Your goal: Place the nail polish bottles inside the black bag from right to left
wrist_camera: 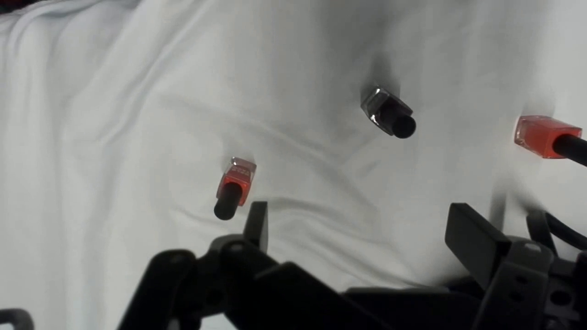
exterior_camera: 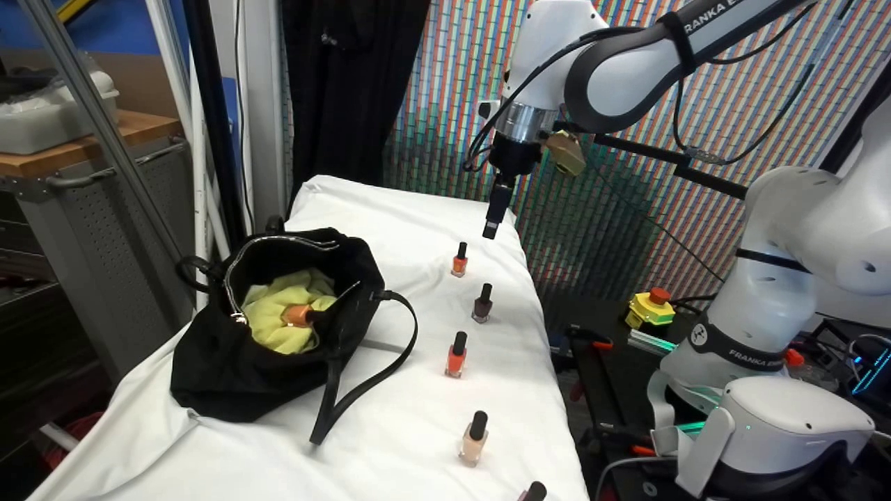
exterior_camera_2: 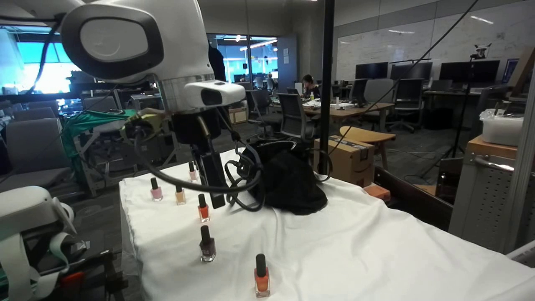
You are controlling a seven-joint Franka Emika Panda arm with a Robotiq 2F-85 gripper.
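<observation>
Notably, strap (exterior_camera: 328, 405) loops between bag (exterior_camera: 261, 379) and bottles (exterior_camera: 455, 363); cardboard box (exterior_camera_2: 350, 164) beyond sheet (exterior_camera_2: 376, 251).

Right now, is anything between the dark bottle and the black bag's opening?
Yes: in an exterior view, a black strap loops out between the dark bottle and the black bag; no other bottle stands there.

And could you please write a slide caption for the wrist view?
Open fingers above a white cloth, where three black-capped nail polish bottles stand apart, two orange-red and one dark.
</observation>
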